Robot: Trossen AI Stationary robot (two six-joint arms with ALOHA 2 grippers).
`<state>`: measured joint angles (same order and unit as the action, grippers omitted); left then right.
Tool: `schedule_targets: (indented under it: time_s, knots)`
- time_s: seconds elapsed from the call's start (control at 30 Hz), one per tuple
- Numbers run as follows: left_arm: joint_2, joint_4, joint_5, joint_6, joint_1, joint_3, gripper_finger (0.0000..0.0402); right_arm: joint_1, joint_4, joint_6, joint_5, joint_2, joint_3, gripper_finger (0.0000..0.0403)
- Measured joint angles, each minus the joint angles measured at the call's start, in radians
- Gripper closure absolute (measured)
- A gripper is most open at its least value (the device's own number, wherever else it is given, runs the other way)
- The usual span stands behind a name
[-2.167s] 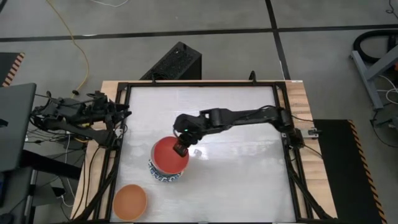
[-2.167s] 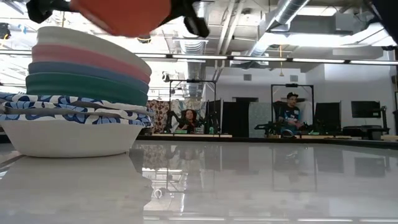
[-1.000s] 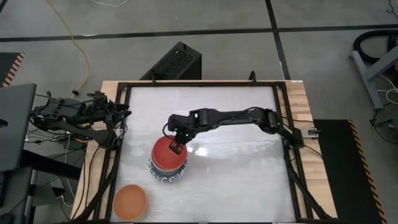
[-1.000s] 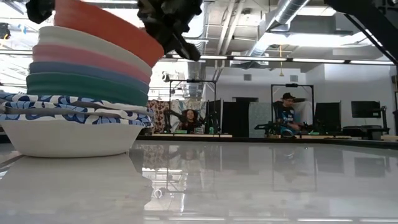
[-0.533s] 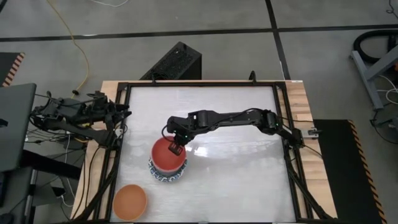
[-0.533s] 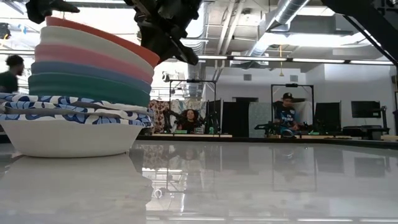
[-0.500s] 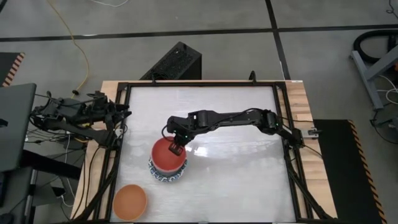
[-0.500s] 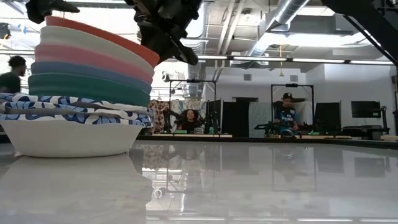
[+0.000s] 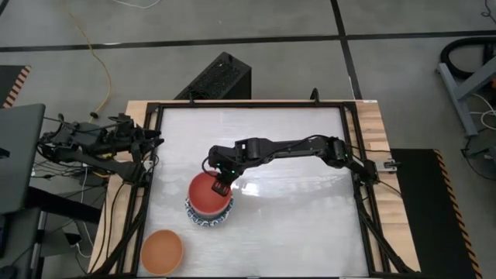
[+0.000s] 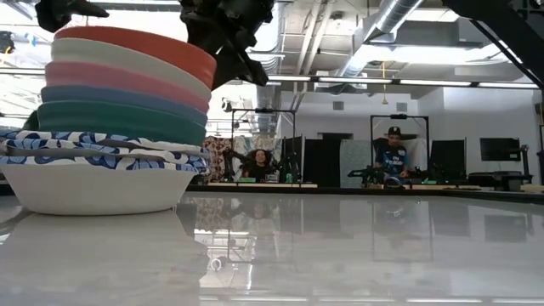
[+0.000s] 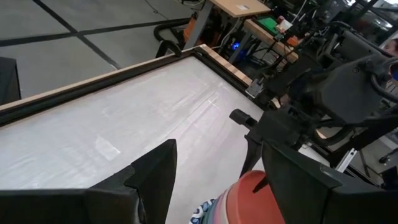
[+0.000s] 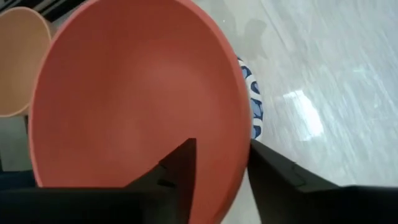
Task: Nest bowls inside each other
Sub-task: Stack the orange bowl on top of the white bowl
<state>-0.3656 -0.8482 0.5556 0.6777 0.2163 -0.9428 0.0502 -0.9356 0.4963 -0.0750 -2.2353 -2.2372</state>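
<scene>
Right gripper (image 9: 221,186), fingers parted astride far rim of red bowl (image 9: 208,195), atop stack (image 10: 110,127). Orange bowl (image 9: 161,250) lies near-left on surface (image 9: 294,194), w/ left gripper (image 9: 152,140), fingers wide, far-left.

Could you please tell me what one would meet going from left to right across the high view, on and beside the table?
Left gripper parked at the table's left edge → orange bowl → stack of bowls topped by the red bowl → right gripper at that bowl's rim.

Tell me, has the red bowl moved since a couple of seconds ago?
Yes. The red bowl has come down from above the stack and now sits level on it.
</scene>
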Motion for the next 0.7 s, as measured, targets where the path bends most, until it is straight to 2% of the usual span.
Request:
schedule_targets:
  time_s: [0.13, 0.23, 0.47, 0.7]
  knots:
    - [0.0, 0.0, 0.0, 0.0, 0.0, 0.0, 0.0178, -0.005, 0.001, 0.011, 0.0, 0.0, 0.0, 0.0212]
    - [0.0, 0.0, 0.0, 0.0, 0.0, 0.0, 0.0178, -0.006, 0.0, 0.024, -0.001, 0.0, 0.0, 0.0201]
    - [0.0, 0.0, -0.022, 0.0, 0.0, 0.0, 0.0178, -0.004, 0.001, 0.022, 0.001, 0.0, 0.0, 0.021]
    - [0.0, 0.0, -0.08, -0.003, 0.0, 0.0, 0.0178, 0.002, -0.011, -0.049, 0.033, 0.0, -0.06, 0.0218]
